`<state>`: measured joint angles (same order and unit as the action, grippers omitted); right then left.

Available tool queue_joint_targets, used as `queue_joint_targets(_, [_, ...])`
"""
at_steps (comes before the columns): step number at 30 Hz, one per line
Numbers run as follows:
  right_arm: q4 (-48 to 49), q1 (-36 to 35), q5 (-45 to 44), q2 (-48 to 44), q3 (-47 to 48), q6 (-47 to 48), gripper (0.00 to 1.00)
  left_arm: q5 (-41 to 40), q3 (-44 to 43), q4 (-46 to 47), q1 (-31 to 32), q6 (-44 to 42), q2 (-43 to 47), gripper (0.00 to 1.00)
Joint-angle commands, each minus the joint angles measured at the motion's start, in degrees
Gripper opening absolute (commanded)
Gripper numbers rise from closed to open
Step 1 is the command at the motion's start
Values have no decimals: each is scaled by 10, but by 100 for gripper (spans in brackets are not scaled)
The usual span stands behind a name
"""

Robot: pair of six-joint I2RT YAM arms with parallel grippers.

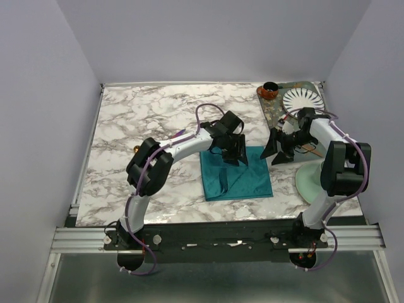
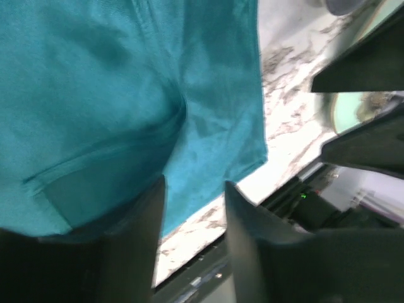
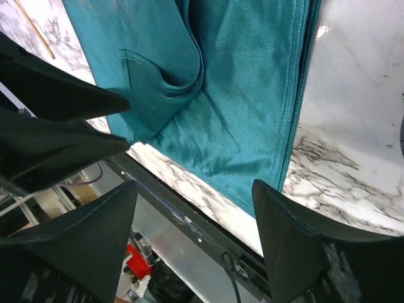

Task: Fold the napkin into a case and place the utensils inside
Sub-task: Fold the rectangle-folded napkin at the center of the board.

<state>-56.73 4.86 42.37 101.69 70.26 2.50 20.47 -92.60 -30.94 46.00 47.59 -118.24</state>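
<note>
The teal napkin (image 1: 238, 177) lies folded in layers on the marble table, with a pocket-like flap (image 3: 161, 76) on top. My left gripper (image 1: 235, 153) hovers over the middle of its far edge; in the left wrist view the gripper (image 2: 194, 183) is open, with only cloth (image 2: 126, 95) and table edge showing between the fingers. My right gripper (image 1: 276, 151) hangs just right of the napkin, open and empty (image 3: 192, 184). Of the utensils, a purple tip (image 1: 181, 134) and a gold end (image 1: 136, 149) poke out beside the left arm. A thin gold handle (image 3: 35, 28) lies beyond the cloth (image 3: 246, 95).
A pale green saucer (image 1: 310, 184) sits at the near right, under the right arm. A patterned tray (image 1: 273, 108) at the back right holds a white ribbed plate (image 1: 302, 100) and a small brown cup (image 1: 269, 91). Copper-pink sticks (image 1: 310, 150) lie behind the right gripper.
</note>
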Motion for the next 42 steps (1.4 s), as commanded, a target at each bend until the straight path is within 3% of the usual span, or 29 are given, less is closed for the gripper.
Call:
queue_joint_targets(1, [43, 1, 18, 3, -24, -38, 77, 90, 49, 66, -27, -27, 58, 59])
queue_joint_targets(6, [69, -11, 19, 6, -30, -58, 74, 153, 162, 103, -91, -108, 184, 60])
queue_joint_targets(12, [104, -47, 12, 18, -28, -89, 72, 163, 254, 101, -141, -194, 243, 59])
queue_joint_targets(24, [141, -78, -9, 78, -1, -133, 75, 170, 272, 192, -108, -126, 150, 63])
queue_joint_targets(42, [170, -91, -5, 106, -8, -154, 59, 84, 217, 178, -93, -110, 57, 57])
